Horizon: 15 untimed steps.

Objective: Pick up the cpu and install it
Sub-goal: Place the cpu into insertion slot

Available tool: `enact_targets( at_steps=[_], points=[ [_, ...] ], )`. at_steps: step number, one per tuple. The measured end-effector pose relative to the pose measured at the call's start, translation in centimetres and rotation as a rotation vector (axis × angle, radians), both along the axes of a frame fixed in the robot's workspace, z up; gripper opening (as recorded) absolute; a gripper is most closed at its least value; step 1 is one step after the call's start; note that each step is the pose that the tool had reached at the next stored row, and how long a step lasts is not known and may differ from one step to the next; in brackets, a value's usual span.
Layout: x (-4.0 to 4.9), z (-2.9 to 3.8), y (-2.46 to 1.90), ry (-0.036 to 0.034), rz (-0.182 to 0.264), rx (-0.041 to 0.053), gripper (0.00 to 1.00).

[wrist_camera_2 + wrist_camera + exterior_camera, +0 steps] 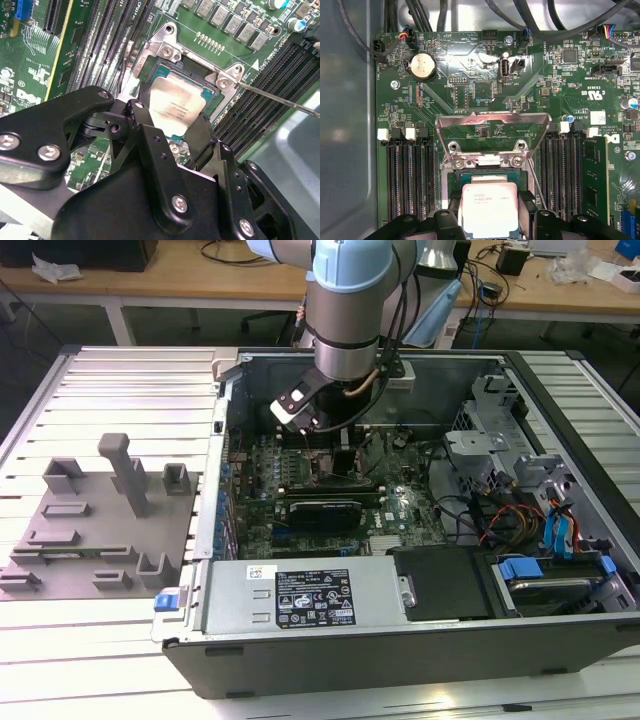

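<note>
One ribbed metal table (120, 380) carries everything, and the open computer case (400, 655) lying on it surrounds the gripper on all sides. Reaching down into that case is the pale blue and grey arm (345, 310). Well apart from the gripper, outside the case toward the exterior view's left, sits a grey tray (80, 540) with upright blocks. A silver power supply (300, 595) lies inside the case, near the gripper but clear of it. Directly under the gripper is the green motherboard (485, 95), with rows of black memory slots (410, 175) running along either side of the fingertips. Straight below the gripper sits the socket (165, 50), its silver retaining plate (492, 119) swung up and standing just beyond the fingertips, while a thin lever (280, 97) angles away to one side. The gripper (489, 212) has its black fingers (451, 212) drawn in against two opposite edges of the cpu (489, 202), pinching it. Both wrist views show the cpu lying flat, silver top up, between the fingers and over the open socket; whether it is fully seated in the socket cannot be told.
</note>
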<state>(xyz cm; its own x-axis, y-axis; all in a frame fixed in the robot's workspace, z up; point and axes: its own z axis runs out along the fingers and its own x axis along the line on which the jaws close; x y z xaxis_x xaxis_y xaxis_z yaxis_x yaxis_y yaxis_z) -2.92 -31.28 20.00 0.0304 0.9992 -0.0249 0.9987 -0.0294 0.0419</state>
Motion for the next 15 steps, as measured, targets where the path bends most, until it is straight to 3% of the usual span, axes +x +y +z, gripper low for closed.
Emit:
enact_targets(
  at_steps=[15],
  points=[
    [0.00, -0.09, 0.09, 0.0000, 0.000, 0.0000, 0.53]
  ],
)
